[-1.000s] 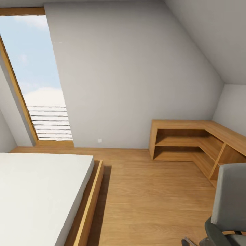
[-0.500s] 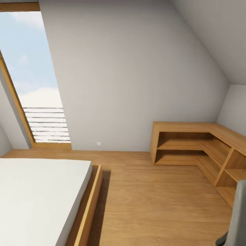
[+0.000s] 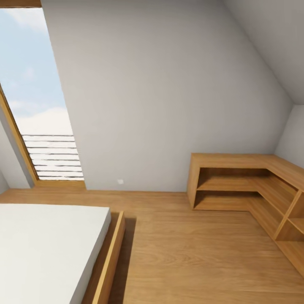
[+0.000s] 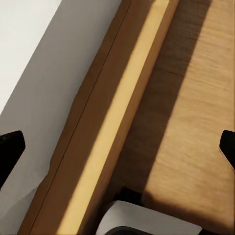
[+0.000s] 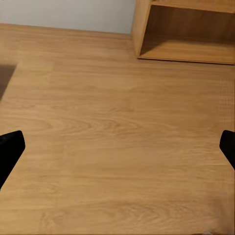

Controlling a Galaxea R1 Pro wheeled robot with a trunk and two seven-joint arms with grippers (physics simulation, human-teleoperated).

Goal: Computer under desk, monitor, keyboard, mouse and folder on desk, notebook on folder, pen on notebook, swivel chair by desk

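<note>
My left gripper [image 4: 117, 147] is open, its two dark fingertips [image 4: 10, 149] far apart at the edges of the left wrist view, above the wooden bed frame [image 4: 122, 112] and the floor. Over bare wooden floor [image 5: 117, 132], my right gripper [image 5: 117, 147] is open too, with nothing between its fingertips [image 5: 10, 147].
A bed with a white mattress [image 3: 42, 249] in a wooden frame [image 3: 107, 261] fills the lower left. A low wooden corner shelf [image 3: 236, 181] runs along the right wall. A tall window [image 3: 33, 105] is at the left. Wooden floor [image 3: 190, 253] lies between bed and shelf.
The head camera has moved forward, so the whole picture has spread outward. The grey swivel chair seen at the lower right a second ago has slid out past the right edge.
</note>
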